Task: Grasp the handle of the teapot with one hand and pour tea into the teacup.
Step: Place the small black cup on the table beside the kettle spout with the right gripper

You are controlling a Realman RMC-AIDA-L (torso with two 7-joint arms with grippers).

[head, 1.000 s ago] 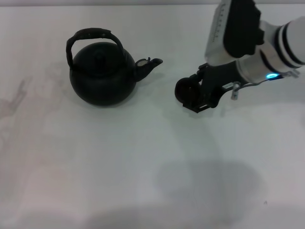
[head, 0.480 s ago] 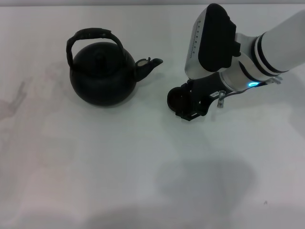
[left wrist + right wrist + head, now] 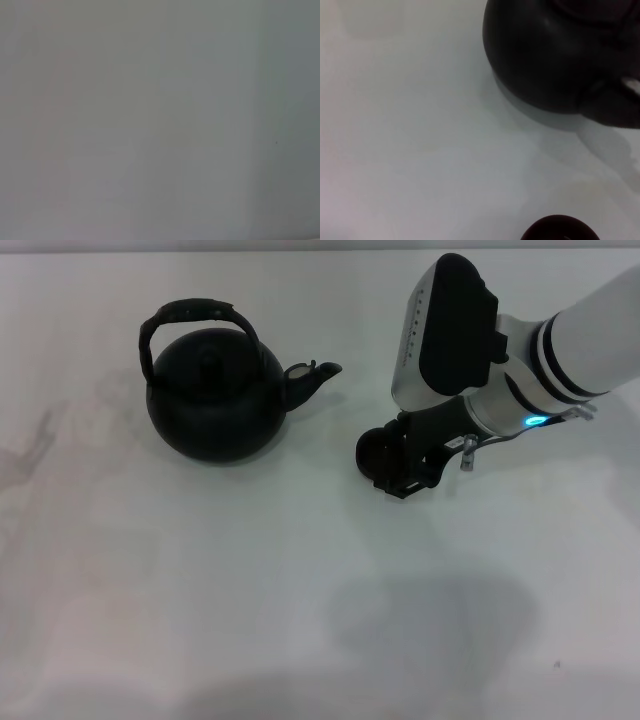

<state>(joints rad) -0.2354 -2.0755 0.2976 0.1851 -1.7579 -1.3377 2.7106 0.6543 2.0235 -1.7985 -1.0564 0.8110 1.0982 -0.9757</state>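
The black teapot (image 3: 215, 395) stands upright on the white table at the left. Its arched handle (image 3: 195, 310) is up and its spout (image 3: 312, 375) points right, toward the cup. The tiny dark teacup (image 3: 372, 450) sits right of the spout, apart from it, low at the table. My right gripper (image 3: 392, 462) is shut on the teacup from the right. The right wrist view shows the teapot's body (image 3: 555, 55) and the teacup's rim (image 3: 560, 227). The left gripper is out of view; its wrist view shows only bare surface.
The white table (image 3: 250, 590) stretches bare in front of the teapot and cup. My right arm's white forearm (image 3: 560, 350) reaches in from the upper right, above the table behind the cup.
My right gripper carried the teacup left toward the spout, then eased slightly back to the right. The teapot has not moved.
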